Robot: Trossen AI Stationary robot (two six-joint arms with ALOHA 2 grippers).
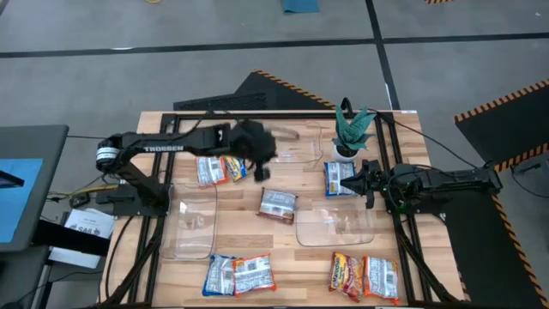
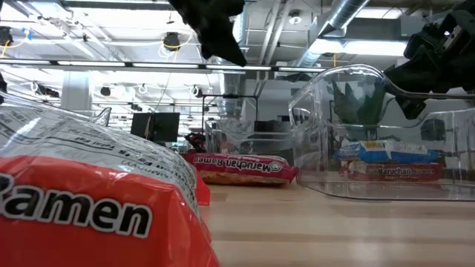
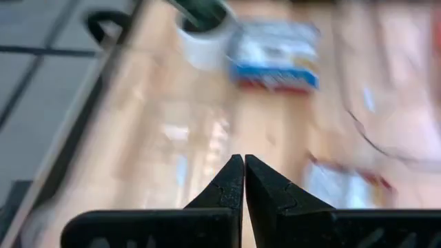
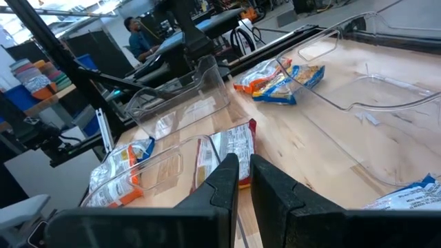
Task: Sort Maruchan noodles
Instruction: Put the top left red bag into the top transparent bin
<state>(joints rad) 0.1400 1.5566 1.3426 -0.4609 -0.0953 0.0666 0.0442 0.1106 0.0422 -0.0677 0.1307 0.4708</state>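
Nearest the front edge of the worktop (image 1: 283,236) lie two pairs of noodle packets (image 1: 239,275), one left, one right. Mid-worktop a single packet (image 1: 277,204) lies flat between clear bins (image 1: 192,225). Farther back, the left gripper (image 1: 260,168) hangs pinched shut and empty, just beside two more packets. The right gripper (image 1: 367,184), almost closed and empty, sits by a blue packet (image 1: 339,178). To do this well, the gripper should probably open wide before descending, then pinch a packet's crimped edge.

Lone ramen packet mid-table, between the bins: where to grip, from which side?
Come straight down on the ramen packet: it lies flat, clear of both bins. Pinch across a short crimped end, probably the one toward the left gripper, which hovers shut just beyond it.
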